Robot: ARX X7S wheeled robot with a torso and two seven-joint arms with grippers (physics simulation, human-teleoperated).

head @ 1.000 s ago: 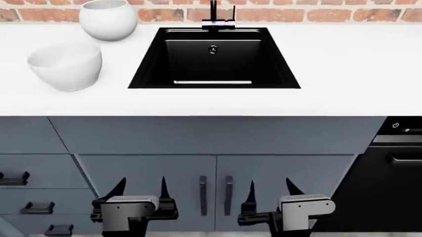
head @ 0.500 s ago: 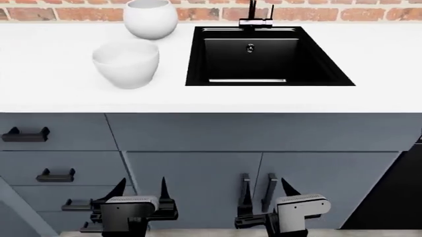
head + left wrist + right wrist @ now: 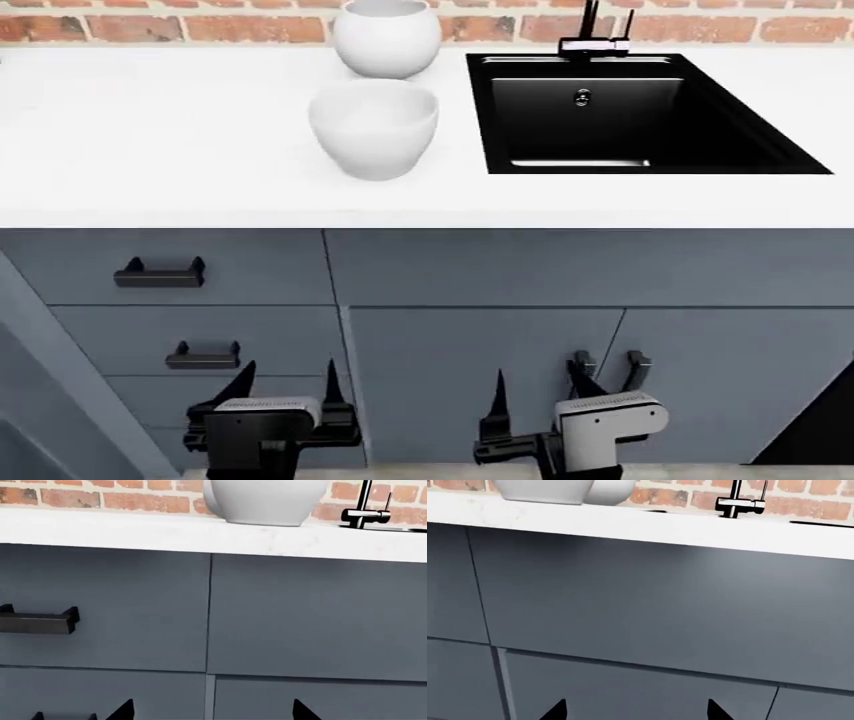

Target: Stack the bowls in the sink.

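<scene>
The left gripper is low down in front of the grey cupboard doors, with its two black pointy fingers spread apart and nothing between them. The right gripper is beside it, also low, open wide and holding nothing.

High above both grippers is the flat white countertop. Two shiny white round bowls sit on it, well away from the grippers. The near bowl is above the left gripper and a bit to its right. The far bowl is just behind it, next to the red brick wall.

The black square sink is set into the countertop, just to the right of the bowls. A tall black tap stands at its back edge.
</scene>
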